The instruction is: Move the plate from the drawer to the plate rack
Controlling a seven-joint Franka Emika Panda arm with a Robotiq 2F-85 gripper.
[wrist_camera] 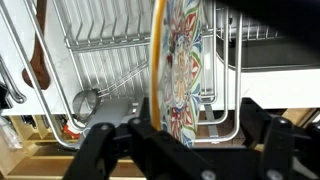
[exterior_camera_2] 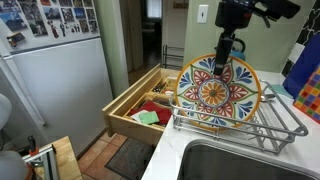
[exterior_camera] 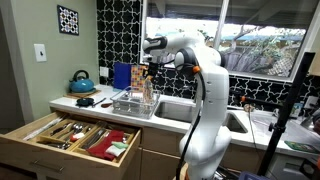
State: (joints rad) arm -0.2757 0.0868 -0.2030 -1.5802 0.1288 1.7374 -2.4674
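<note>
The hand (exterior_camera_2: 226, 60) hangs straight down over the plate rack (exterior_camera_2: 285, 125), its fingers astride the top rim of the plate (exterior_camera_2: 213, 93). In the wrist view the hand (wrist_camera: 190, 140) looks spread wide: a dark finger (wrist_camera: 115, 150) stands on each side of the plate's edge (wrist_camera: 178, 70), and there is a clear gap between the plate and the finger on the right of that view. On the other side I cannot tell whether the finger touches the rim.

The plate stands upright on its edge in the rack, its floral face turned toward the camera in an exterior view and leaning a little against the wires. The rack (exterior_camera: 128, 103) sits on the tabletop (exterior_camera: 65, 103), just left of the steel sink (exterior_camera_2: 250, 160).

The drawer (exterior_camera: 40, 140) is pulled out below the tabletop, low and to the left of the rack, well apart from the plate. Its wooden dividers hold utensils, and a red cloth (exterior_camera: 112, 143) lies in its right compartment. A blue kettle (exterior_camera: 82, 80) stands at the far left of the tabletop, and a white fridge (exterior_camera_2: 50, 90) stands beyond the drawer (exterior_camera_2: 130, 132).
</note>
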